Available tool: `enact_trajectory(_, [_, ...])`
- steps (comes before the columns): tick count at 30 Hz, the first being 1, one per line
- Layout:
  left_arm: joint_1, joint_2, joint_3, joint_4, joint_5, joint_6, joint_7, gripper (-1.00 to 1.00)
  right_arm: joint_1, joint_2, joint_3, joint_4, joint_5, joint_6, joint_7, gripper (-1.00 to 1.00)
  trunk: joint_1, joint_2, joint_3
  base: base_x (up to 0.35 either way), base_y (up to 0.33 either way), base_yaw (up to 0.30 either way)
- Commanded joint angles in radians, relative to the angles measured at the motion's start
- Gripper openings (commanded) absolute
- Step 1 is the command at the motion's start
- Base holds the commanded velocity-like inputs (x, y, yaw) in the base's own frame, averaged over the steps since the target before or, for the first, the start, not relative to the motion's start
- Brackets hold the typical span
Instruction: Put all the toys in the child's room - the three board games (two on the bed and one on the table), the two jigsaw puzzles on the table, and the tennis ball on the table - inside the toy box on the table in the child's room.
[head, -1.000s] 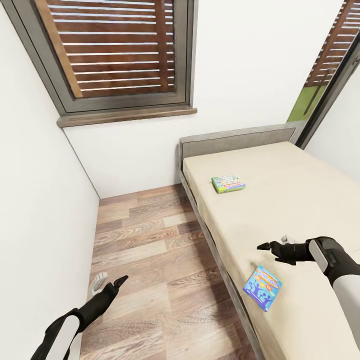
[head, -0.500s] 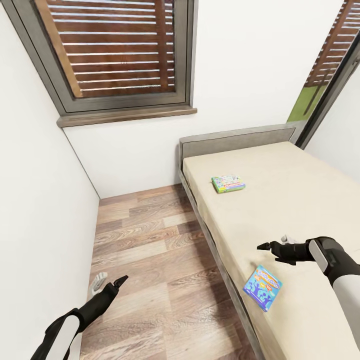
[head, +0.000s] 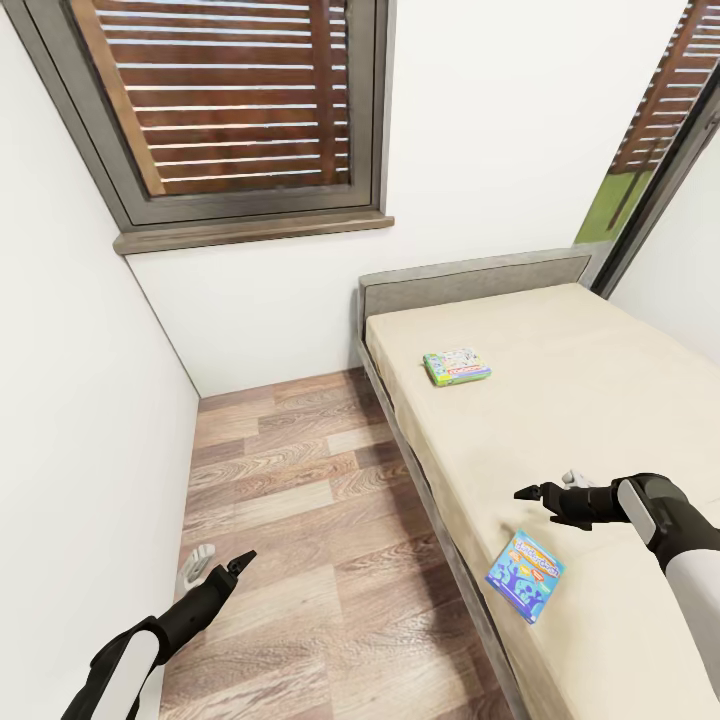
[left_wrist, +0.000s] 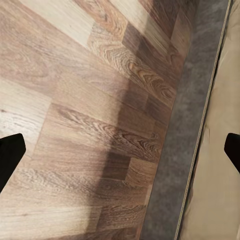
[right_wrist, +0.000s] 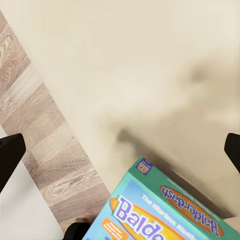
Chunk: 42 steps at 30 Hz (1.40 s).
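Right tool (head: 535, 492): black two-finger unit, held over the beige sheet of the bed (head: 600, 400), near the bed's floor-side edge; jaws spread wide, nothing between them; in the right wrist view the fingertips (right_wrist: 10, 152) sit at opposite borders of the frame with bare sheet between. Blue board game (head: 525, 574): flat box, lies on the sheet just below and slightly nearer the robot than the right tool, apart from it, untouched; the right wrist view shows its teal-edged lid with a printed title (right_wrist: 167, 210) close under the tool. Green-edged board game (head: 456, 367): flat on the sheet, well beyond the right tool, toward the grey headboard (head: 475, 280). Left tool (head: 240, 564): dark, held high over the wood-plank floor (head: 300, 520), well apart from the right tool and from both boxes; jaws wide apart and empty, the left wrist view showing its fingertips (left_wrist: 10, 155) at opposite borders with floor planks and the bed's dark grey frame (left_wrist: 192, 145) between. Window (head: 230, 100): dark-framed, slatted, set in the white wall beyond both tools.
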Motion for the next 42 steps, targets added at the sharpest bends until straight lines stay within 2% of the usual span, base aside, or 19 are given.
enact_trajectory(1, [-0.001,0.0,0.002,0.0,0.006,0.008,-0.002,1.0,-0.001,0.0,-0.003,0.0,0.001,0.006,0.003,1.0,0.0,0.0,-0.001,0.0,0.0,0.0])
enact_trajectory(6, [0.001,0.001,0.006,-0.002,0.006,0.01,0.0,1.0,-0.003,0.001,-0.002,0.009,0.001,0.005,0.003,1.0,0.0,0.0,-0.001,0.0,0.0,0.0])
enact_trajectory(21, [-0.001,-0.008,0.013,-0.009,0.086,0.011,0.001,1.0,-0.012,-0.01,-0.01,0.019,0.001,-0.065,-0.002,1.0,0.0,0.0,-0.001,0.0,0.0,0.0])
enact_trajectory(31, [-0.005,-0.014,0.01,0.005,0.092,0.011,0.003,1.0,-0.009,-0.015,-0.011,-0.015,0.001,-0.121,-0.003,1.0,0.0,0.0,-0.001,0.0,0.0,0.0])
enact_trajectory(42, [-0.01,-0.02,0.009,0.028,0.091,0.011,0.003,1.0,-0.009,-0.016,-0.012,-0.028,0.001,-0.125,-0.004,1.0,0.0,0.0,-0.001,0.0,0.0,0.0])
